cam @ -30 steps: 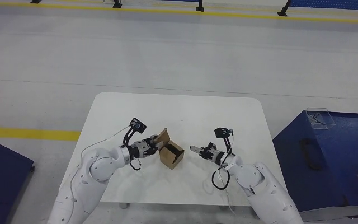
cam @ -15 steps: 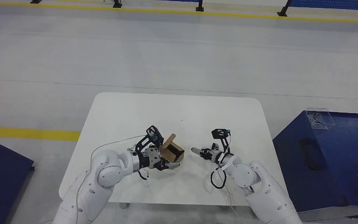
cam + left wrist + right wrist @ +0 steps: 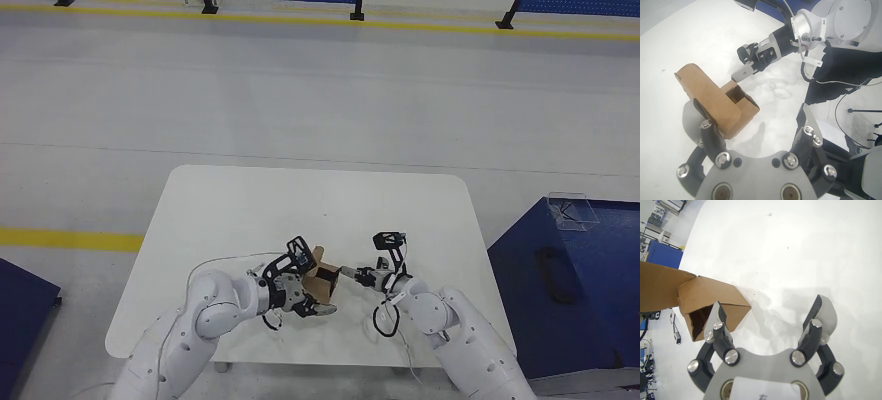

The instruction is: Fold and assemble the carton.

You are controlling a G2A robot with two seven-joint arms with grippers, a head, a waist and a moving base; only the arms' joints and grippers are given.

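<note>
**CARTON AND END EFFECTOR POSITIONS**

Left end effector [image 3: 746, 109]: spread wide, with one finger against the carton's long flap and the other well apart from it. Carton [image 3: 322, 277]: brown, resting near the middle of the white surface [image 3: 230, 210], at the left end effector's 2 o'clock in the top view. Right end effector [image 3: 768, 311]: spread, at the carton's 3 o'clock, one fingertip touching the rim of the opening.

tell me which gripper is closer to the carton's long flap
Left. The left gripper has one finger against the flap; the right gripper has a fingertip at the carton opening's corner, off the flap.
</note>
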